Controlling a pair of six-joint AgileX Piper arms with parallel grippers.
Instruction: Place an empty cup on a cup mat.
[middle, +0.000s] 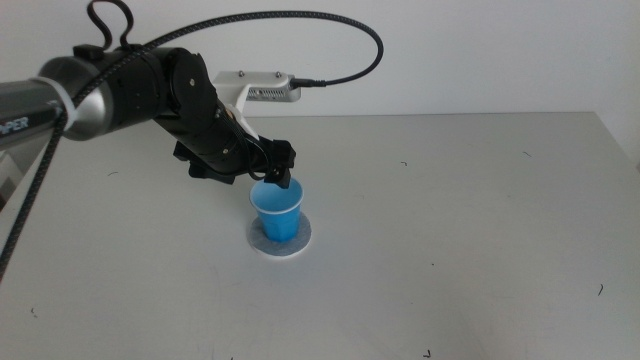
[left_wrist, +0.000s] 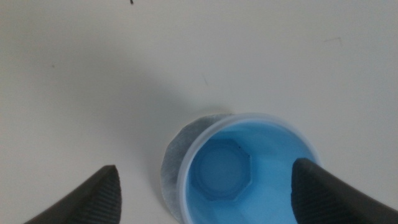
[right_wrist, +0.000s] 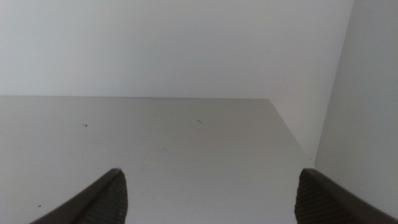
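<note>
Pale grey worktop (middle: 470, 220) stretching wide and flat to the right of the left gripper (middle: 283, 178), scattered with tiny dark specks, one of them near the front edge. Behind that gripper a plain white wall (middle: 480, 50) rises from the worktop's far edge. From the right wrist view, the worktop's corner meets a second white wall (right_wrist: 367, 93) ahead of the right gripper (right_wrist: 208, 193).
</note>
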